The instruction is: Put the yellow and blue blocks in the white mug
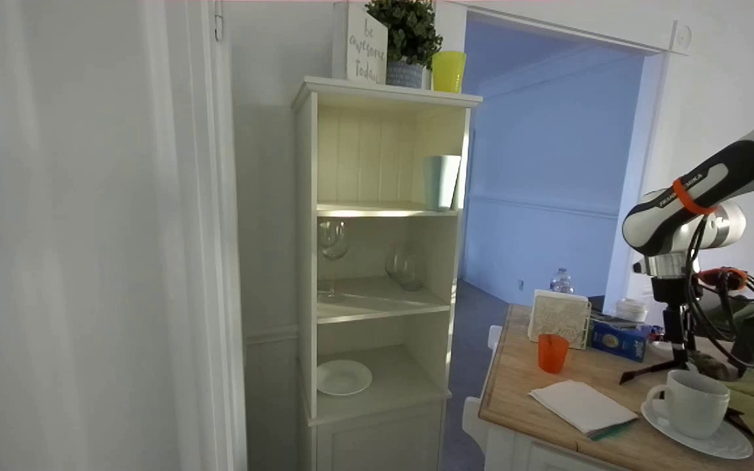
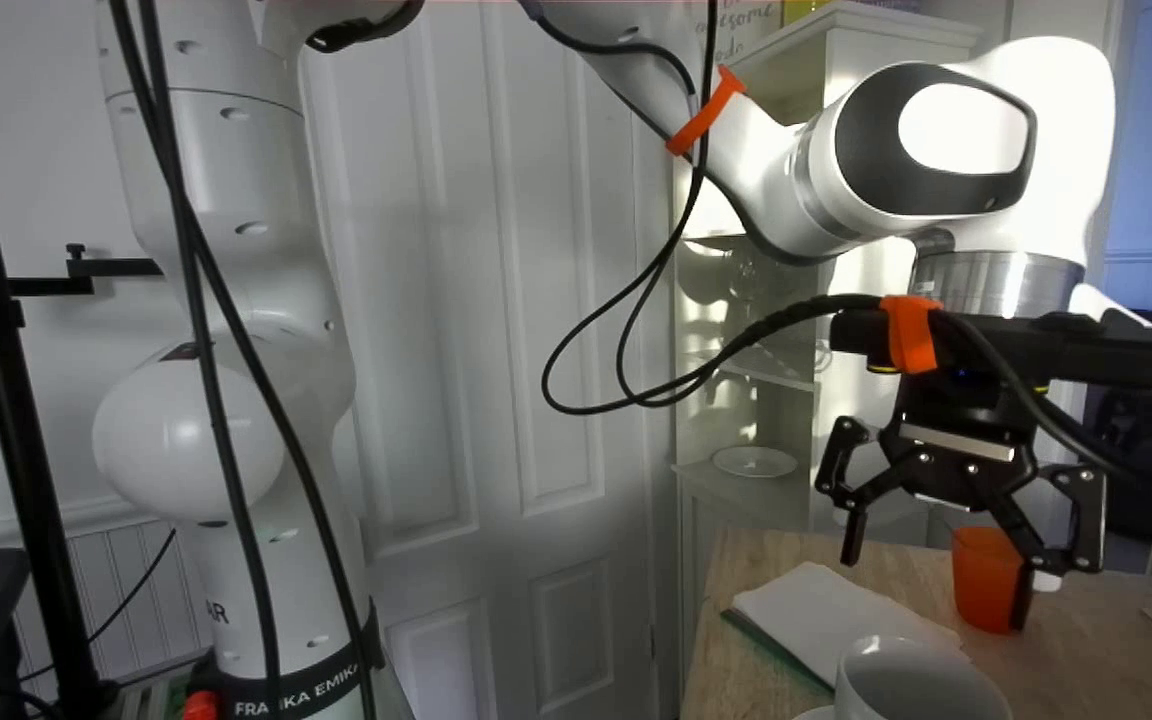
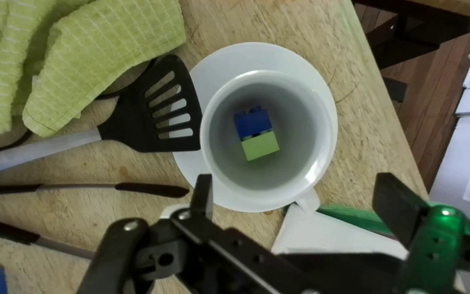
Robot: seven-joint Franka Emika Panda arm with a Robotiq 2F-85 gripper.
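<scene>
1. Your gripper [image 2: 936, 575] hangs above the wooden table [image 3: 365, 134] with its fingers spread wide, tips well apart.
2. The white mug [image 3: 300, 130] stands upright on a white saucer [image 3: 255, 55]; through the wrist view you look down into its mouth.
3. Both blocks sit inside that mug, on the bottom: you see the blue block [image 3: 253, 124] with studs showing along one side, and right beside it the yellow block [image 3: 260, 145], which looks greenish there.
4. From the wrist, you see a black spatula [image 3: 133, 122] whose slotted head overlaps the saucer's edge; whether it touches the mug, I cannot tell.
5. A green cloth [image 3: 112, 45] lies bunched next to the spatula.
6. In both exterior views you have an orange cup [image 1: 552, 354] standing near a flat white pad [image 1: 583, 405].
</scene>
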